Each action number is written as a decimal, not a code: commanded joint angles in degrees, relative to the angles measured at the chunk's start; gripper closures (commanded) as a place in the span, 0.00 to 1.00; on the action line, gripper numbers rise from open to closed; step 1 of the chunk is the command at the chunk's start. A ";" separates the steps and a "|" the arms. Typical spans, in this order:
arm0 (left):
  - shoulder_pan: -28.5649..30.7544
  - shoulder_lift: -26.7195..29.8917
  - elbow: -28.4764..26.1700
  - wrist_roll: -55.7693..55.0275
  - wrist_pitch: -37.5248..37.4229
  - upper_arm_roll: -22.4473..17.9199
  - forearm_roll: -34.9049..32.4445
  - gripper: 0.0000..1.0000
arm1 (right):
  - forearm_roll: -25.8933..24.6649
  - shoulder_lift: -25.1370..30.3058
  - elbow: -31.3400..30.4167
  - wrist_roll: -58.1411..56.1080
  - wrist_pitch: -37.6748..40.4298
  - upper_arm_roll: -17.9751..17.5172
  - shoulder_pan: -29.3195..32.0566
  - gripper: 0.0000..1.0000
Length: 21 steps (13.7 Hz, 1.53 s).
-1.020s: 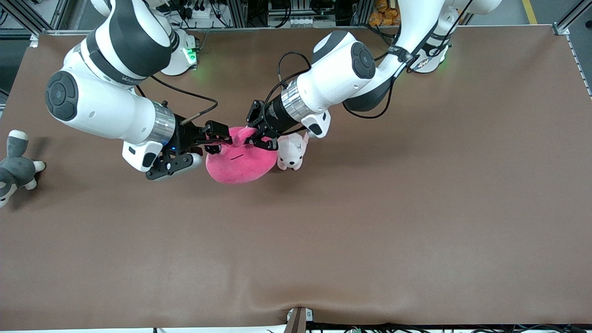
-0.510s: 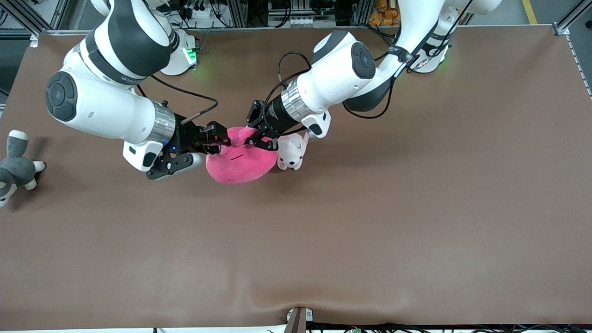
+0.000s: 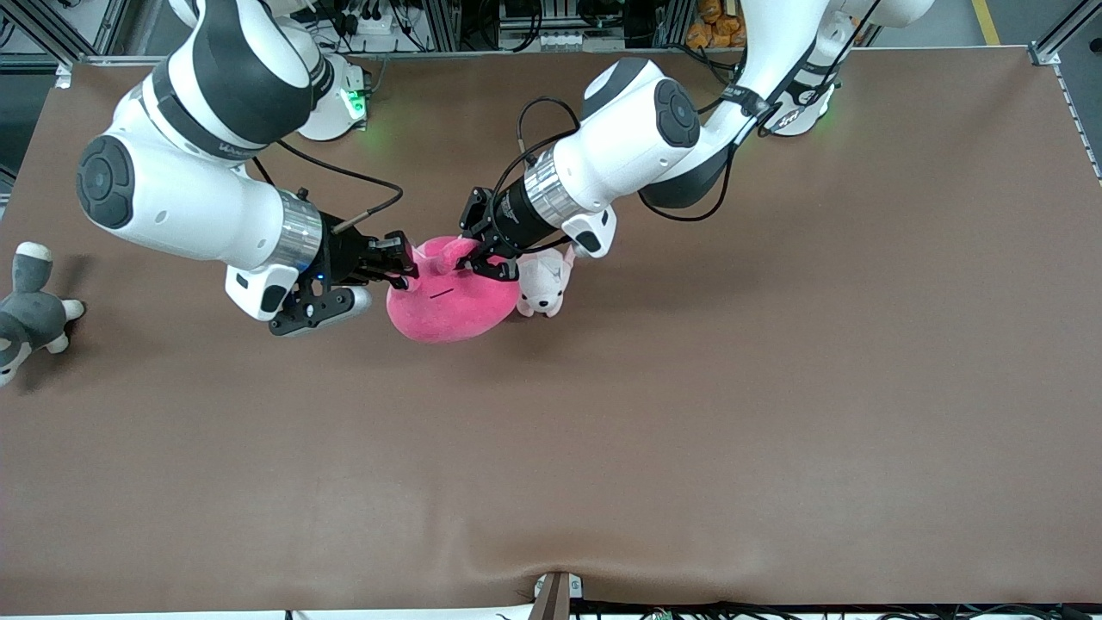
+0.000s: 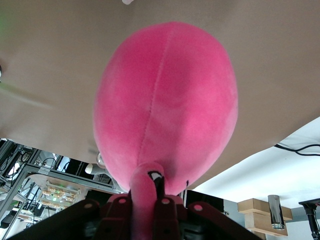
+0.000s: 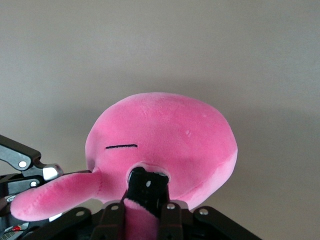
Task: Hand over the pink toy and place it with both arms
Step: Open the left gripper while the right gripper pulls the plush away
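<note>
The pink toy (image 3: pixel 452 297) is a big round hot-pink plush and hangs between my two grippers well above the table. My left gripper (image 3: pixel 479 260) is shut on one long pink ear, which shows pinched between its fingers in the left wrist view (image 4: pixel 145 200) with the toy's body (image 4: pixel 165 100) in front. My right gripper (image 3: pixel 405 263) is shut on a pink flap at the toy's end toward the right arm. In the right wrist view (image 5: pixel 142 210) that flap sits between its fingers below the toy's body (image 5: pixel 165 135). The left gripper (image 5: pixel 25 167) also shows there, on the ear.
A small pale pink-and-white puppy plush (image 3: pixel 541 284) lies on the brown table beside the pink toy, under the left arm's wrist. A grey-and-white plush animal (image 3: pixel 26 310) lies at the table's edge at the right arm's end.
My right arm has drawn back slightly toward its own end of the table. The pink toy has shifted only a little. My left gripper has stayed put on the ear.
</note>
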<state>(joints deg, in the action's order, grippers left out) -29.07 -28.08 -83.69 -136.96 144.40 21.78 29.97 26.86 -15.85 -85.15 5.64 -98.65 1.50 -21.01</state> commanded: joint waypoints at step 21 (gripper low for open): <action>29.14 15.69 0.19 55.17 -44.79 -0.25 -18.90 0.00 | -2.95 -13.76 -4.07 -38.33 19.81 0.00 38.67 1.00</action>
<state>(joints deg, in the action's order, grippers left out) -2.23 -14.98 -82.80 -88.09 103.49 21.15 12.13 24.65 -27.73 -91.93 -30.93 -80.00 2.70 15.43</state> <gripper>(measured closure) 0.000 0.855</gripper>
